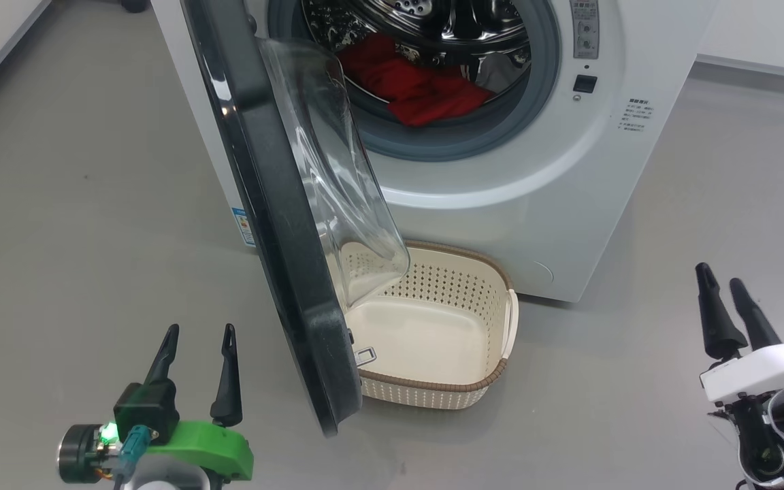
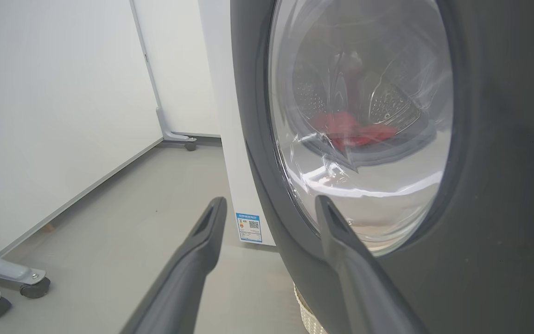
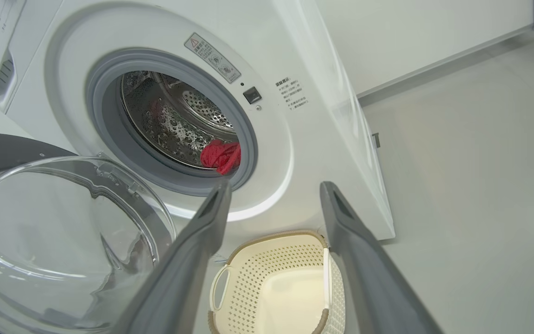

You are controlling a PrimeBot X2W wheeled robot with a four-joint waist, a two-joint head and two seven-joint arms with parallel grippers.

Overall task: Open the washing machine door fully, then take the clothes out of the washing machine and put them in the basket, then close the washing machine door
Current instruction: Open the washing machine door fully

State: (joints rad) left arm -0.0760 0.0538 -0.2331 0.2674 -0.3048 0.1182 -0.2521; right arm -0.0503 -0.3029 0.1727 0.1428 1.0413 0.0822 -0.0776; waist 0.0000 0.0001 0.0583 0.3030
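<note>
Now: door (image 1: 276, 224) swung out from the washer (image 1: 535, 204), edge-on to the head view, its glass bowl hanging over the left part of the basket (image 1: 453, 280). Judged only part open; a wider swing would uncover the basket.

Clothes (image 1: 426, 92): red heap low in the drum, at the front lip. None in the basket.

Basket on the floor just under the opening, close against the washer front, probably so that pulled clothes have a short way to drop.

Left gripper (image 1: 201, 328): fingers spread, empty, low on the door's outer side; its wrist view faces the glass.

Right gripper (image 1: 719, 274): fingers spread, empty, well right of the basket. Its wrist view looks at drum and basket, so it seems the likelier arm for reaching in.
</note>
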